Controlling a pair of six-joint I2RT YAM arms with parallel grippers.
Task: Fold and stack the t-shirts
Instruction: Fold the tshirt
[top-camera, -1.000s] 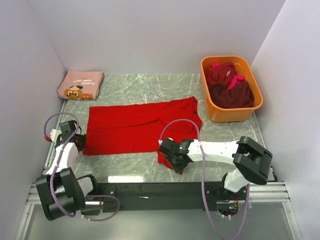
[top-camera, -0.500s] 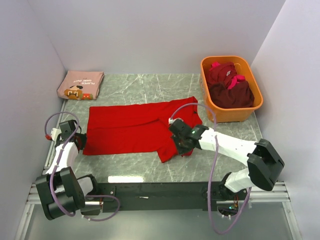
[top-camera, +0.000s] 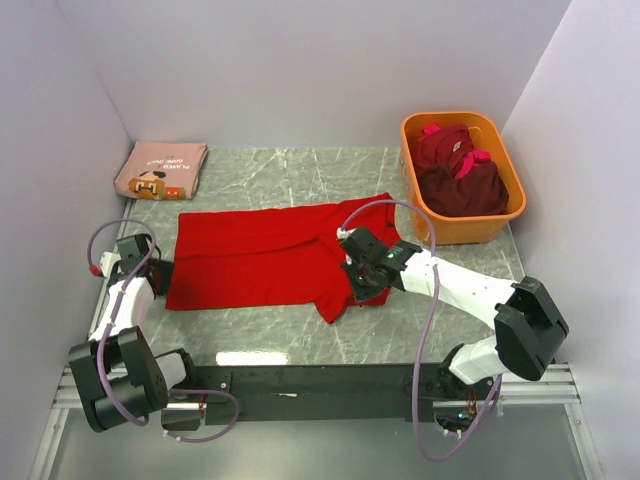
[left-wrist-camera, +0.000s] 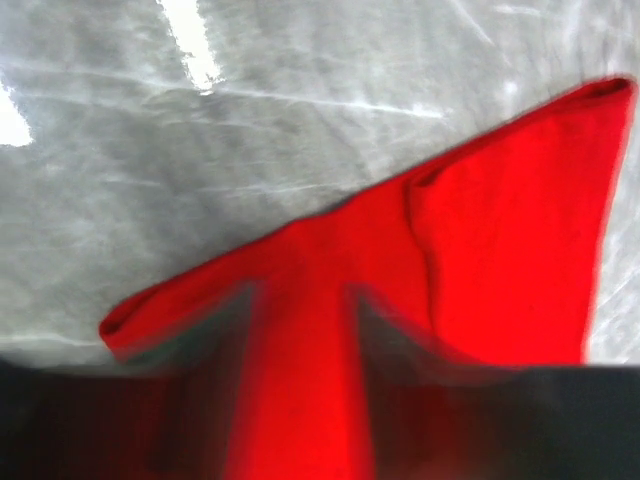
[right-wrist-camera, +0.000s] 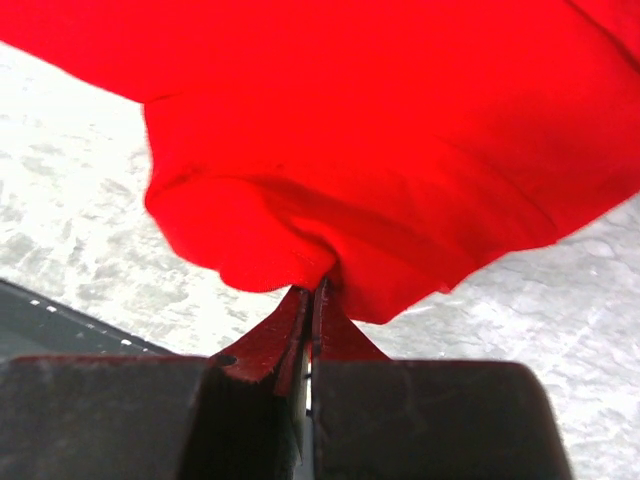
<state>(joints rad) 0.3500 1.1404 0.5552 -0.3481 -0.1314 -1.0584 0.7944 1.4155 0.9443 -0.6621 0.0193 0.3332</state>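
**Folding the red shirt**

The right pincer is pressed tight on a corner of the red shirt. In the wrist view, the cloth bunches up right at its tips. The rest of the shirt lies flat on the table, spreading out to the left of this pincer.

The left pincer sits at the other end of the shirt. Its fingers look spread, with red cloth lying between them, but that view is blurry.

I think this step is the fold of the right side. Next, the right pincer should carry its corner over the shirt toward the left pincer. It should then lay the corner down smooth and let go. The left pincer may need to hold its end so the shirt does not slide.

Count: one red shirt. One pink shirt, already folded, lies on the table well beyond the left pincer. Dark shirts lie in one tub, beyond the right pincer. I see at least two, but the heap is hard to count.
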